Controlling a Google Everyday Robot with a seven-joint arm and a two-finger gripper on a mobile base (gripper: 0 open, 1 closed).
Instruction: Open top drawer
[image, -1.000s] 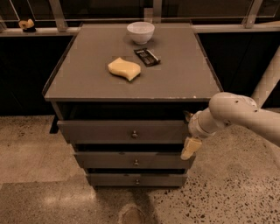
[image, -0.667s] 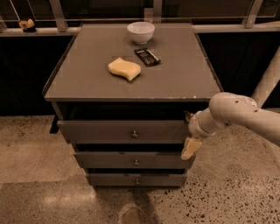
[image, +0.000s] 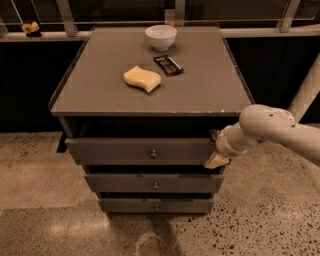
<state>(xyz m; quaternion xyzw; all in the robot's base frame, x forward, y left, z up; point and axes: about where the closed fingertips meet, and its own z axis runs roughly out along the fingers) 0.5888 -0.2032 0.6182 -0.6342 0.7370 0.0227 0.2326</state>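
The top drawer (image: 145, 151) is the uppermost grey-brown front of the cabinet, with a small round knob (image: 153, 154) at its centre. It stands pulled out a little, with a dark gap under the cabinet top. My gripper (image: 216, 150) is at the drawer's right end, against its right edge. One tan fingertip (image: 216, 160) shows just below the drawer front's right corner. The white arm (image: 272, 131) reaches in from the right.
Two more drawers (image: 155, 183) sit below. On the cabinet top (image: 200, 90) lie a yellow sponge (image: 142, 78), a white bowl (image: 161, 36) and a dark packet (image: 168, 64). A white post (image: 305, 92) stands at right. The floor is speckled stone.
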